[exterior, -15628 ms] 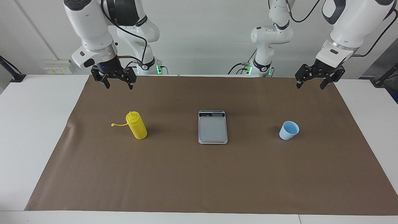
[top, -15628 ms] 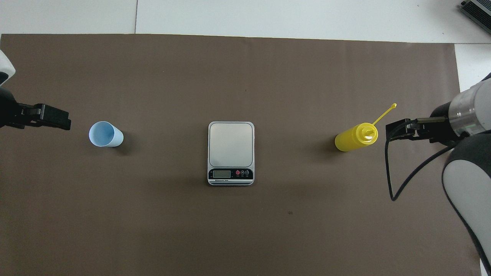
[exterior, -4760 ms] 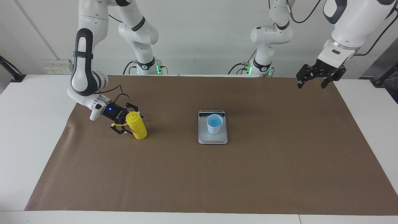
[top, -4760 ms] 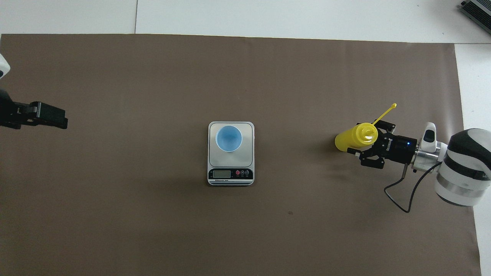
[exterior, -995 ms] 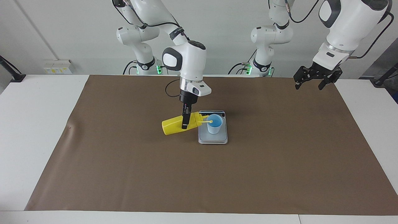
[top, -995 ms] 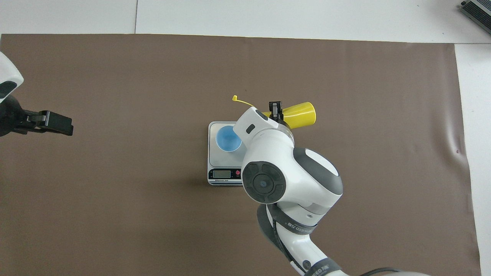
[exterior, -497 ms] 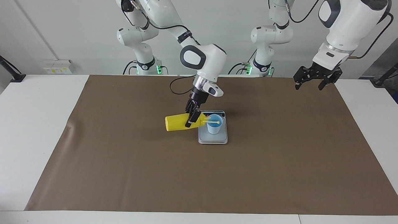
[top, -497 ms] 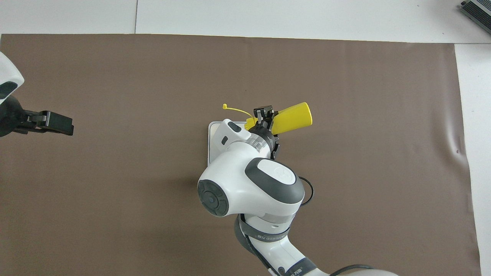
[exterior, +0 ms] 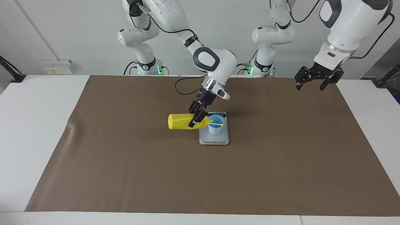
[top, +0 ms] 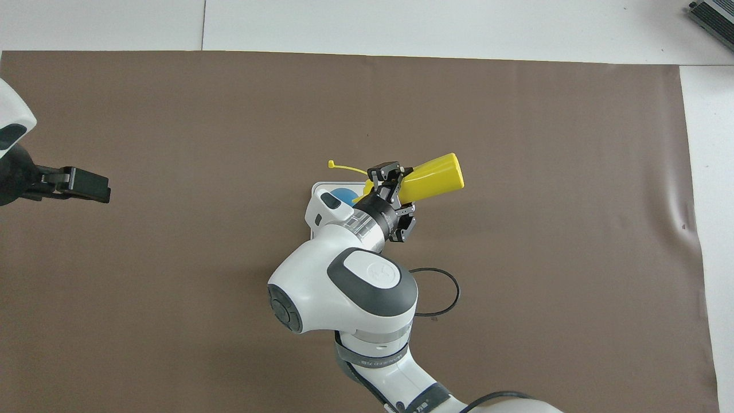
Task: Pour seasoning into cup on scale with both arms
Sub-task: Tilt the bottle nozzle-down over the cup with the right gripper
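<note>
Here the right gripper [exterior: 197,117] is clamped on the yellow plastic squeeze bottle [exterior: 182,121], gripping it near the nozzle end, with the cylindrical body sticking out from the jaws toward the right arm's end of the table. The bottle lies nearly level in the air, its pointed nozzle at the rim of the small light-blue tapered plastic cup [exterior: 215,124]. Its thin yellow cap strap [exterior: 216,124] stretches past one side of the cup's mouth. The cup stands upright on the grey plate of the flat silver-grey kitchen scale [exterior: 214,139], which sits in the middle of the brown paper mat [exterior: 125,172]; the scale's dark display strip is on the edge nearer to the robots. The left gripper [exterior: 315,80] waits in the air over the mat's side at the left arm's end, jaws spread and holding nothing.
</note>
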### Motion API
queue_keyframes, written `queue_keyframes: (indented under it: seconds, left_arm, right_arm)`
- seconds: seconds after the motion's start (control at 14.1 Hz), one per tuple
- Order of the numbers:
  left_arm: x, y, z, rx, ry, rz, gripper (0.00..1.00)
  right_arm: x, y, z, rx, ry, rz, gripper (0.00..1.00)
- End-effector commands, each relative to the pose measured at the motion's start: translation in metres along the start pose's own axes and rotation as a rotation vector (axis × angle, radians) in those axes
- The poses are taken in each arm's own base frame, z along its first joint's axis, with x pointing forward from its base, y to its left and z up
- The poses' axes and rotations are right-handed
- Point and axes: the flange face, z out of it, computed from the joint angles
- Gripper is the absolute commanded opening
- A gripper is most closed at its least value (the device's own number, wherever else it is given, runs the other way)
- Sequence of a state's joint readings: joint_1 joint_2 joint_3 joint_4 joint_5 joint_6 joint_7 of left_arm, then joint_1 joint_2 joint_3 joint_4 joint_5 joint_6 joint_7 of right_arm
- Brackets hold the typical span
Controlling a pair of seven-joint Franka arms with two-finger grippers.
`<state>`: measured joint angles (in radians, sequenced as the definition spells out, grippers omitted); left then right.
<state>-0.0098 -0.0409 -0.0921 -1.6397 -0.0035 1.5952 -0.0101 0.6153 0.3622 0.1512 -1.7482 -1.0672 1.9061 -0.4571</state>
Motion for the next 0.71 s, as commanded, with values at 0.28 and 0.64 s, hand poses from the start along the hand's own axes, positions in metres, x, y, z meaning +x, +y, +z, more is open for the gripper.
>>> queue_keyframes:
  seconds: [0.28, 0.64]
  left_arm:
    - [-0.0077, -0.0041, -0.0013, 0.022, 0.017, 0.008, 1.00]
    - [-0.0081, -0.0066, -0.0009, 0.022, 0.013, 0.001, 1.00]
  right_arm:
    - [0.0076, -0.0002, -0.0065, -0.036, -0.045, 0.008, 0.00]
    - [0.0071, 0.0024, -0.0048, -0.028, -0.039, 0.017, 0.00]
